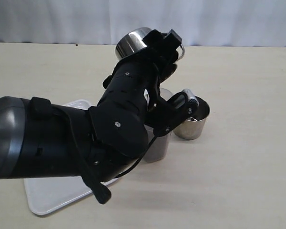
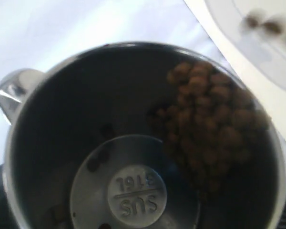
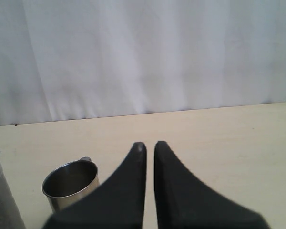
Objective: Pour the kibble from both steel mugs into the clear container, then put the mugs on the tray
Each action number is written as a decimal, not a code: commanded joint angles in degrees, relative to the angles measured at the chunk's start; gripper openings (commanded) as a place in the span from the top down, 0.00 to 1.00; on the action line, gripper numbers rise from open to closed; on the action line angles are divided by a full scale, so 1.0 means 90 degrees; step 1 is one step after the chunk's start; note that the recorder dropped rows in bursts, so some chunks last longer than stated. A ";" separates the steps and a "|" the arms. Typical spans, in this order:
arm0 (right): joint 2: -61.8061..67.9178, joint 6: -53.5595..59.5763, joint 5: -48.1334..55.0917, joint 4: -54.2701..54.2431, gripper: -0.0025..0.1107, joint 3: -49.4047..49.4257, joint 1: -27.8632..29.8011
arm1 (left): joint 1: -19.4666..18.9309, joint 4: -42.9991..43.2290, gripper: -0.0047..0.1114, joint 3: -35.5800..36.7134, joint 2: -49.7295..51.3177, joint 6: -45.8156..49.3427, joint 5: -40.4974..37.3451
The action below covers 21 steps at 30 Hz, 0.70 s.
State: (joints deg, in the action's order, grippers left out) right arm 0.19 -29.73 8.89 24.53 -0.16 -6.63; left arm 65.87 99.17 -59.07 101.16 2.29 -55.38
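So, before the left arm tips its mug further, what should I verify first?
1. Raised mug gripped by the left jaws: ok.
2. Kibble remaining inside it, heaped toward the rim: ok.
3. Its mouth over the clear container: cannot tell, the arm hides it.
4. Second mug upright, apart from the container: ok.
5. Right jaws shut, away from the second mug: ok.
6. Tray free for mugs: cannot tell, partly hidden.
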 commanded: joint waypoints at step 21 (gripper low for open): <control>-0.0022 0.0008 0.0020 -0.0011 0.94 0.0018 -0.0026 | 0.0159 0.0086 0.96 -0.0063 0.0010 0.1104 -0.0447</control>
State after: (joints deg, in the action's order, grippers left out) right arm 0.19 -29.73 8.89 24.53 -0.16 -6.63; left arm 67.19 99.17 -59.07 101.16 10.79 -57.92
